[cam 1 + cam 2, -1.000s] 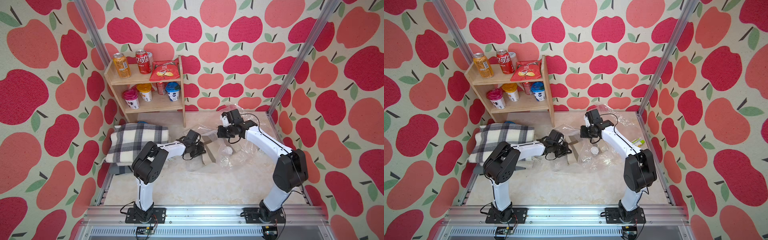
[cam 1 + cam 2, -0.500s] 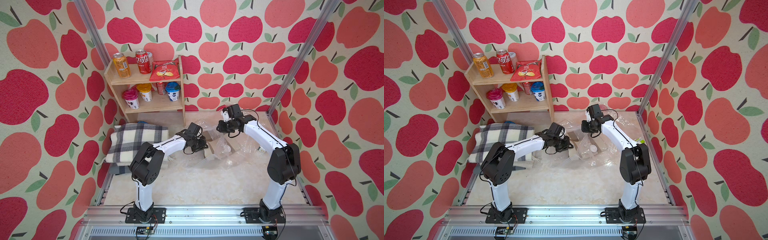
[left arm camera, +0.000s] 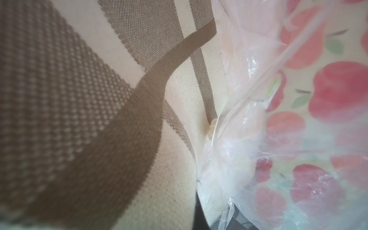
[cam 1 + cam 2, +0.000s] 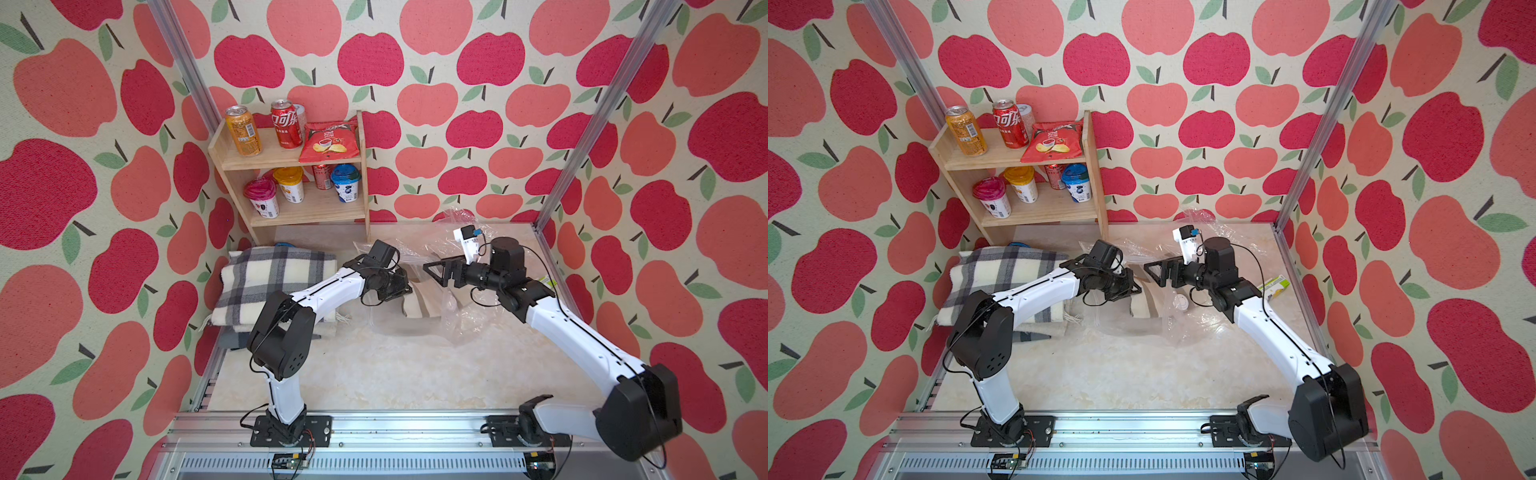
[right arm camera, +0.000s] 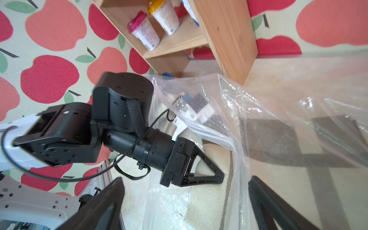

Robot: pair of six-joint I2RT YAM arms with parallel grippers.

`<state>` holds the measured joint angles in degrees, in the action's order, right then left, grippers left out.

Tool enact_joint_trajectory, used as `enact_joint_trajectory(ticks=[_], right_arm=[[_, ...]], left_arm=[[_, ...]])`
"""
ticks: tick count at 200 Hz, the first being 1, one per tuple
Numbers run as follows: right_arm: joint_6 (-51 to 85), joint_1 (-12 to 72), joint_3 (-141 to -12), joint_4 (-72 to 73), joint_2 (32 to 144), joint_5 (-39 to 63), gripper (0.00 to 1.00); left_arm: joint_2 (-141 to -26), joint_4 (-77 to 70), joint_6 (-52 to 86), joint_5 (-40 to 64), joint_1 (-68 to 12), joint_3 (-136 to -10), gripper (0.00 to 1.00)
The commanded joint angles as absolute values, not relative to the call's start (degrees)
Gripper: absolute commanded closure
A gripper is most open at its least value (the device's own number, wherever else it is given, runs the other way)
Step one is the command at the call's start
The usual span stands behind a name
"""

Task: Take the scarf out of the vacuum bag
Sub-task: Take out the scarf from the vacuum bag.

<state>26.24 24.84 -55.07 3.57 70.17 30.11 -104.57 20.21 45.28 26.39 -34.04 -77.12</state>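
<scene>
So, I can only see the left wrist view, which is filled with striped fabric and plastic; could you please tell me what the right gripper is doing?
Observer: The right gripper hangs open over the vacuum bag, clamping nothing.
Operator: Thank you. Is the scarf out of the bag?
Observer: Not yet. The right wrist view shows the scarf partly under the plastic, with the left gripper shut on its end at the bag's mouth.
Operator: Is anything lying on the left arm's side?
Observer: Yes, a folded plaid cloth lies there, in front of the wooden shelf.
</scene>
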Motion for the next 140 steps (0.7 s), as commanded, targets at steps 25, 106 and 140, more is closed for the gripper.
enact_joint_trajectory(ticks=[25, 106, 140], right_arm=[[32.8, 19.3, -58.5, -12.8, 73.1, 10.2, 0.0], [49.8, 10.9, -66.8, -30.8, 91.7, 0.4, 0.0], [52.6, 9.8, -69.1, -31.7, 97.8, -1.1, 0.0]], left_arm=[[-104.5, 18.1, 43.7, 26.8, -34.1, -76.8, 1.0], [-106.7, 18.6, 40.3, 26.8, -34.2, -79.3, 1.0], [-107.6, 19.3, 38.1, 26.8, -34.2, -80.3, 1.0]])
